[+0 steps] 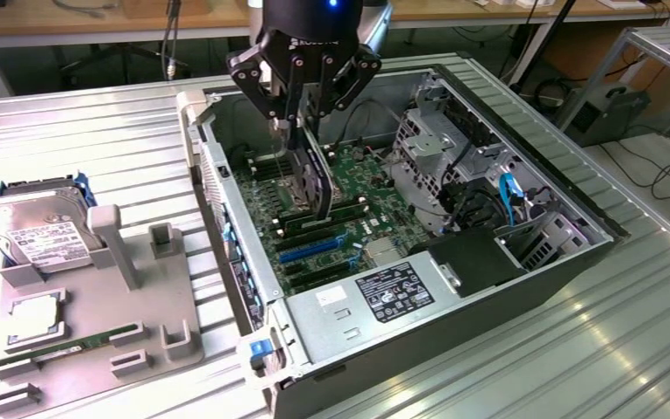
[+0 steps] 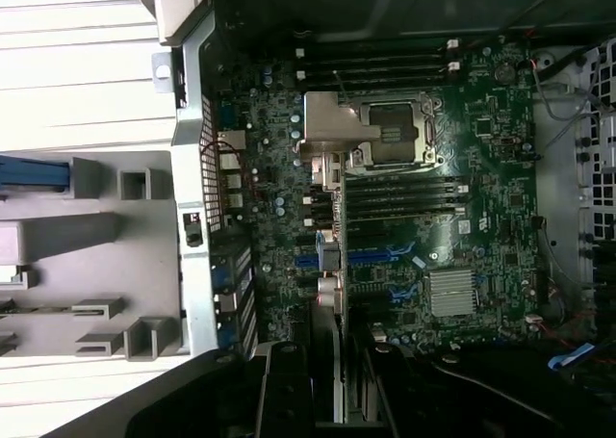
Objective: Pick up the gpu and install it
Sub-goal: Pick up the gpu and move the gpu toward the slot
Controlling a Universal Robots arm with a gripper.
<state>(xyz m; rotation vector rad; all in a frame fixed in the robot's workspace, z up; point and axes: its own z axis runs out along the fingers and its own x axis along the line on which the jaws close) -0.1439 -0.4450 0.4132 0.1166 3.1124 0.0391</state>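
While the pincer [image 1: 304,118] is gripping the gpu [image 1: 314,179] by its top edge, the card is hanging upright, low over the board [image 1: 370,188] inside the case [image 1: 568,253]. Doing this well is likely meaning holding it straight, lining it up with a blue slot [image 1: 311,250], and pushing gently.

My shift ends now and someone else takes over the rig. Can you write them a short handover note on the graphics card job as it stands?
Gripper: shut on the graphics card, holding it upright on its edge.
Where: the card hangs inside the open computer case, low over the motherboard and near the blue slots.
Done: the card is picked up and brought into the case.
Left: the card is not released. Whether its lower edge has entered a slot cannot be told, so treat it as not installed.
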